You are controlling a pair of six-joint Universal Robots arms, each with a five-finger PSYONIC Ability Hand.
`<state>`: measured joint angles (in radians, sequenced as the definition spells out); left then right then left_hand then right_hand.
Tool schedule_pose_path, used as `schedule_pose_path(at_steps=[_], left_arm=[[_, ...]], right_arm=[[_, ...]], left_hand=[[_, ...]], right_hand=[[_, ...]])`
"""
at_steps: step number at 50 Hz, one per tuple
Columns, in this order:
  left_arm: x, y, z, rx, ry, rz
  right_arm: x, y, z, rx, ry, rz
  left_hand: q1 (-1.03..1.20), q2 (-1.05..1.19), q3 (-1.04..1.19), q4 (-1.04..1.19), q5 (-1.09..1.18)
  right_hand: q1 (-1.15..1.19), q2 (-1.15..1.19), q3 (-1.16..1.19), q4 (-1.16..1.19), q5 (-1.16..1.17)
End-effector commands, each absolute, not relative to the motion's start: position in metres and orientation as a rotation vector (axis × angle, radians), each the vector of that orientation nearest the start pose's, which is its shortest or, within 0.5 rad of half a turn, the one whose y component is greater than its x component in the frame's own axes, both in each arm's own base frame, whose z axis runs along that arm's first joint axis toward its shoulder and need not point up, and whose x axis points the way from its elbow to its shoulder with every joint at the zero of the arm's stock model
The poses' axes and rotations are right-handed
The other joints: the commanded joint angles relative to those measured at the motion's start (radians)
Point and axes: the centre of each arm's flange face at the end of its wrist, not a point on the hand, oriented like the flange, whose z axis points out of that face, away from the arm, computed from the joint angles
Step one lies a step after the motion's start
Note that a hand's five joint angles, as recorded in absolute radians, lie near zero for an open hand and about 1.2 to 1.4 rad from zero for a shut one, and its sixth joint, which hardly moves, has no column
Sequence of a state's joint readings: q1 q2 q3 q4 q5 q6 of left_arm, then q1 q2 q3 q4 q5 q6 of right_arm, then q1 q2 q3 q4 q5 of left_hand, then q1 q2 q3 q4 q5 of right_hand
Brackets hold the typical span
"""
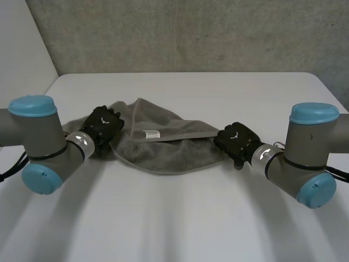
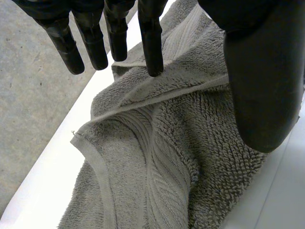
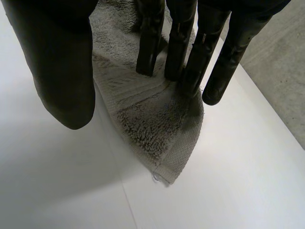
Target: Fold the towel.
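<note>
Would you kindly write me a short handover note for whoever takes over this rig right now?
Left hand: open, fingers straight, above the towel at its left end, gripping nothing.
Right hand: open, straight fingers at the towel's right corner, no pinch.
Towel: rumpled in a heap on the white table, label up.
Done: no neat fold yet.
To do: grasp corners, spread flat, fold.

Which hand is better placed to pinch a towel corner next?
Right, probably. The right hand has straight fingers reaching the towel just behind a flat corner, which lies between fingers and thumb. The left hand is open over bunched folds.
</note>
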<state>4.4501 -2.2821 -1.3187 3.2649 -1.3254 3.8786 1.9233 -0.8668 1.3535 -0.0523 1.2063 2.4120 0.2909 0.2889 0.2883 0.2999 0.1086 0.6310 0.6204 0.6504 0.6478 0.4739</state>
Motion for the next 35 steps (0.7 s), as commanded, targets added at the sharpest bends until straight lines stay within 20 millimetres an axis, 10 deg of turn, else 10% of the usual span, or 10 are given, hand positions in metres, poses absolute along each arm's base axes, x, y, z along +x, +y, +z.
schedule_pose_path(at_steps=[1, 14, 35], left_arm=[[-0.254, -0.353, 0.132, 1.380, 2.076, -1.785], [-0.254, -0.356, 0.133, 1.359, 2.051, -1.818], [-0.253, -0.357, 0.122, 1.361, 2.071, -1.803]], right_arm=[[0.290, -0.309, 0.116, -1.557, 2.010, -1.677], [0.291, -0.317, 0.112, -1.504, 2.040, -1.719], [0.297, -0.321, 0.124, -1.332, 2.052, -1.743]], left_hand=[[-0.004, -0.002, -0.001, -0.013, 0.004], [-0.001, 0.001, 0.001, -0.010, 0.007], [0.002, 0.004, 0.004, -0.007, 0.010]], right_hand=[[0.024, 0.034, 0.004, 0.007, 0.006], [0.038, 0.049, 0.019, 0.021, 0.021], [0.765, 0.776, 0.746, 0.748, 0.748]])
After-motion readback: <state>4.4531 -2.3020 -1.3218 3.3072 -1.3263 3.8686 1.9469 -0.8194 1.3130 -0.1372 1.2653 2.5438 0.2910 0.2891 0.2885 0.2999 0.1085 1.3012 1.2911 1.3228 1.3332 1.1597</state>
